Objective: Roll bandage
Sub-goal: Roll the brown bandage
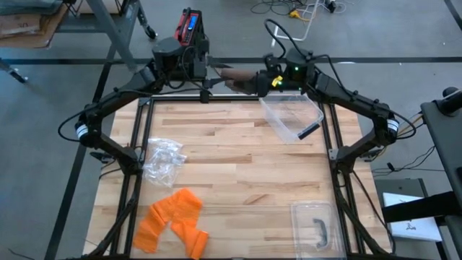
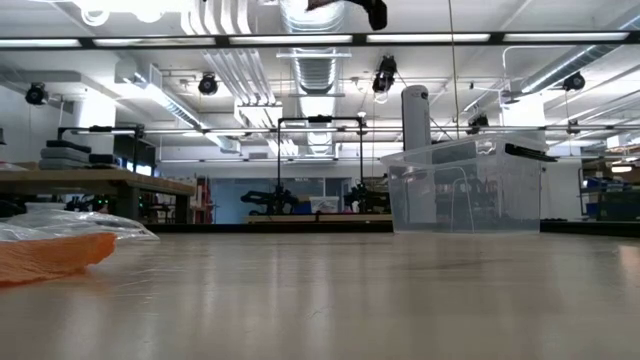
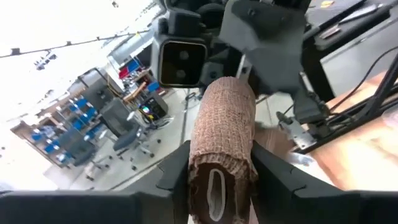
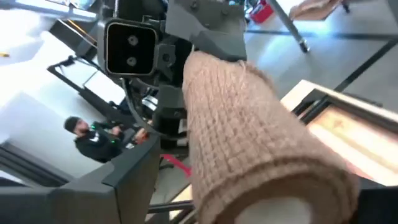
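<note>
Two grippers meet above my table's far edge: left gripper (image 3: 214,177) clamps the bandage roll (image 3: 222,134); right gripper (image 1: 254,81), grip unclear.

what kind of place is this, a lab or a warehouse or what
Probably a robotics lab or workshop: exposed ceiling ducts and strip lights overhead, workbenches loaded with equipment, and a wooden table framed by two robot arms.

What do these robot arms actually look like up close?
Two dark, near-black jointed arms: the left arm and right arm each wear a white band near an outer joint, with black cables trailing. A green light glows on the right wrist. Fingers are dark, flat-sided.
</note>
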Motion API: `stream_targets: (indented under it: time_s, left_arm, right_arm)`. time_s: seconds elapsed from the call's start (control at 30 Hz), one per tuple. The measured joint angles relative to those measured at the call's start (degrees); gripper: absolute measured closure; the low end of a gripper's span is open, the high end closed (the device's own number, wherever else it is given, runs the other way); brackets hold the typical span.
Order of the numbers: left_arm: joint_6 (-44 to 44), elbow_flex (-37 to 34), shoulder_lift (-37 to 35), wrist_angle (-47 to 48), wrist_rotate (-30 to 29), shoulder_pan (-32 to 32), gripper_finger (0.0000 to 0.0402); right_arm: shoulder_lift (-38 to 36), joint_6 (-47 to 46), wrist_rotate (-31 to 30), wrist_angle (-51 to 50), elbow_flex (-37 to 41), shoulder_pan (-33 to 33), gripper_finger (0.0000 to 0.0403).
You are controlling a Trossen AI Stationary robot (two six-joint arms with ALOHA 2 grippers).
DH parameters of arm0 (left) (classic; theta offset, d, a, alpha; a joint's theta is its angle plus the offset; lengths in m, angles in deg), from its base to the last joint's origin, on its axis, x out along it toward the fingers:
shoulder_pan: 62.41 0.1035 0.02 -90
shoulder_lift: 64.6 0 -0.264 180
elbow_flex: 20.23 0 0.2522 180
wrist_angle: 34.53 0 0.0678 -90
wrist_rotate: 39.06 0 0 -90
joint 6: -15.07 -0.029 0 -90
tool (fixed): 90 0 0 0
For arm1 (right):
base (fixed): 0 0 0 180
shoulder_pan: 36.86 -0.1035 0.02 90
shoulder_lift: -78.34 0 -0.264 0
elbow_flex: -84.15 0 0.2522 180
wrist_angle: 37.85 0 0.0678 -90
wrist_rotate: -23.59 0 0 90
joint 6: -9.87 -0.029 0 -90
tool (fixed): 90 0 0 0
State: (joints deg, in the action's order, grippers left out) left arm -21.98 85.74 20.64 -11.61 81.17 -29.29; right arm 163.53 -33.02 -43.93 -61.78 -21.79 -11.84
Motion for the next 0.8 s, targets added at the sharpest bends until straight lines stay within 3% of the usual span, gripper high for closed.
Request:
stream_targets:
  time_s: [0.4, 0.8]
  left_arm:
    - [-9.65, -0.02, -0.15, 1.47, -0.06, -1.25, 0.0305]
    - [-18.31, -0.02, -0.2, 4.89, -1.56, -1.54, 0.0266]
  right_arm:
    - [-0.11, -4.24, 0.01, 1.5, 0.0, 0.01, 0.0117]
    - [-0.13, -7.12, 0.01, 1.76, 0.09, 0.1, 0.0161]
